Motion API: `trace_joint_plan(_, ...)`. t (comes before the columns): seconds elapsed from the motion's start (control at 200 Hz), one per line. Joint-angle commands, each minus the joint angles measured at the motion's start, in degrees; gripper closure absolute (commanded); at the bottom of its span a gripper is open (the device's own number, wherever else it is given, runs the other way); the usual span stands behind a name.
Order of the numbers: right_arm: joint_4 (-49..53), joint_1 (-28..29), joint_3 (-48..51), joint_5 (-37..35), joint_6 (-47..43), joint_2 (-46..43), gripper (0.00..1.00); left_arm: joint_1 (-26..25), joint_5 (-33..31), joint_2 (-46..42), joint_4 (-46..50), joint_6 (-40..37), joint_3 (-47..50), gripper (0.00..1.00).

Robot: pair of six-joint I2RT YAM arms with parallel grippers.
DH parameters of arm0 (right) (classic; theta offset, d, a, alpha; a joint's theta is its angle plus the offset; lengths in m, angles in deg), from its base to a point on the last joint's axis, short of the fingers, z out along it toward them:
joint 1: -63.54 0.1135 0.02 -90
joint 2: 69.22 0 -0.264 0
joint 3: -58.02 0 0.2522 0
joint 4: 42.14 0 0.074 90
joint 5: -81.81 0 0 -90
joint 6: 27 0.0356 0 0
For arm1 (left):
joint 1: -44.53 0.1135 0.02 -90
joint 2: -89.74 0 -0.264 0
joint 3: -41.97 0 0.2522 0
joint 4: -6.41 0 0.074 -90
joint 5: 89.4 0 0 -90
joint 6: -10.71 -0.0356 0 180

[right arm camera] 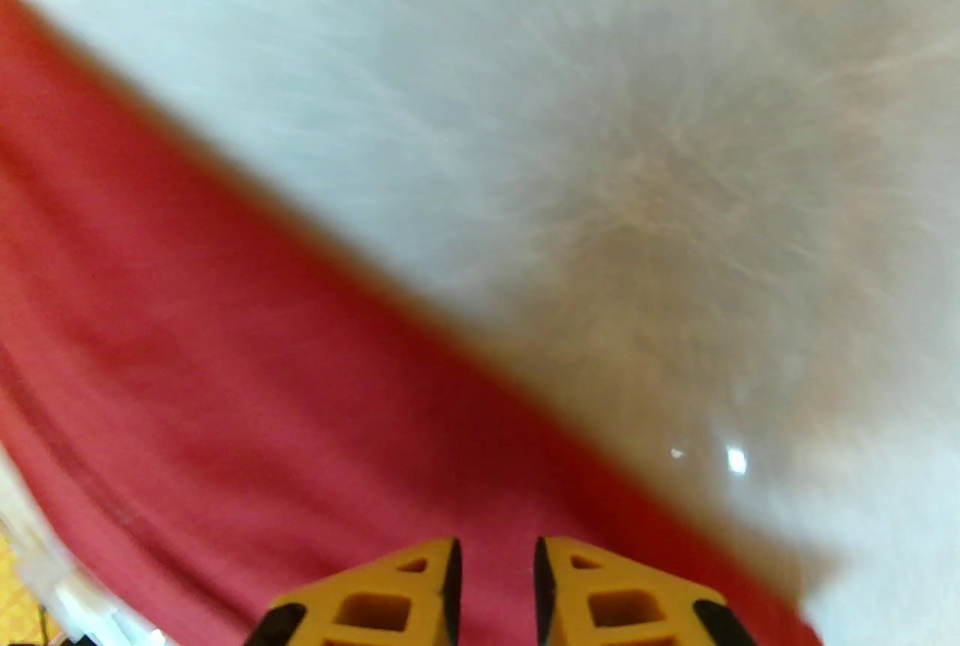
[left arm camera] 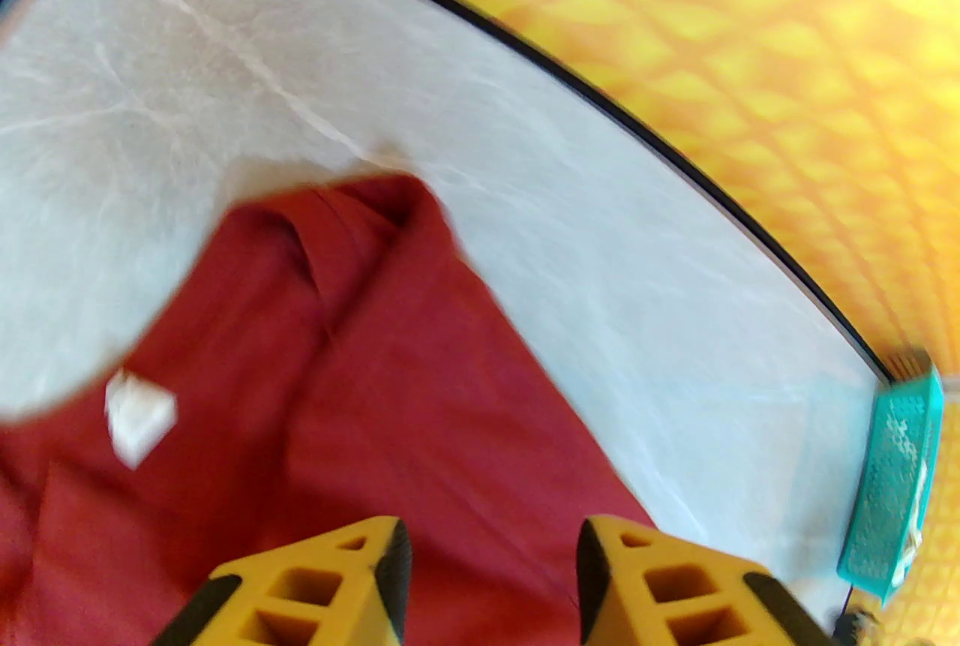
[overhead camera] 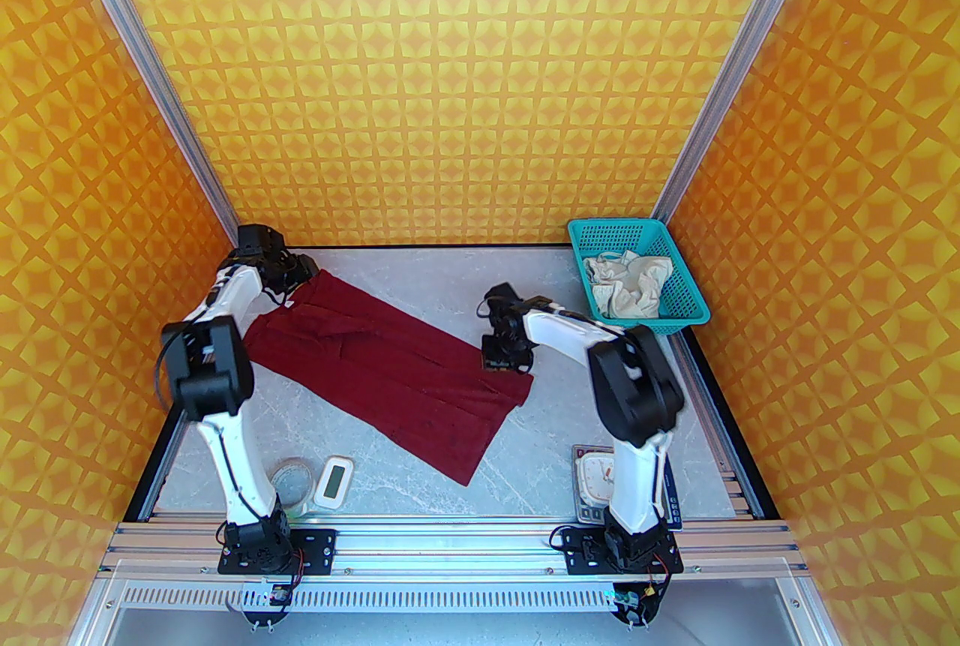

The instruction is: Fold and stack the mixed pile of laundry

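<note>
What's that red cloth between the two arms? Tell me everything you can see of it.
It is a dark red shirt of soft fabric, spread in a long creased band lying diagonally on the grey table, from far left toward the near middle. A small white label shows at its far end. The left gripper hangs open over that end; the right gripper is at the opposite edge, grip unclear.

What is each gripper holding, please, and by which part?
The left gripper is open over the red shirt, holding nothing. Whether the right gripper, nearly shut at the shirt's edge, pinches it cannot be told.
</note>
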Motion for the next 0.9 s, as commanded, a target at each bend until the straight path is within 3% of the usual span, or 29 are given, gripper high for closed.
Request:
trace_joint_plan(0.0, -0.7, 0.1, 4.3, 1.7, 1.0, 0.8, 0.77, -1.8, -1.8, -1.8, 1.7, -1.5, 7.0, 0.58)
trace_joint_plan(0.235, -4.7, 2.9, 21.9, 3.7, 6.7, -10.3, 0.76, -4.2, -2.9, 2.1, 2.1, -0.5, 9.3, 0.59)
trace_joint_plan(0.425, -8.2, 11.1, 32.1, 4.8, 14.1, -18.5, 0.75, -8.6, -3.3, 12.2, 2.1, 2.9, 1.0, 0.63)
trace_joint_plan(0.62, -7.9, 19.8, 32.8, 4.7, 19.3, -22.3, 0.75, -13.6, -2.5, 22.3, 2.7, 5.7, -10.7, 0.64)
trace_joint_plan(0.895, 5.9, 20.6, 28.6, -3.9, 15.3, -34.7, 0.69, -21.0, 2.6, 34.6, 4.3, 7.2, -28.9, 0.64)
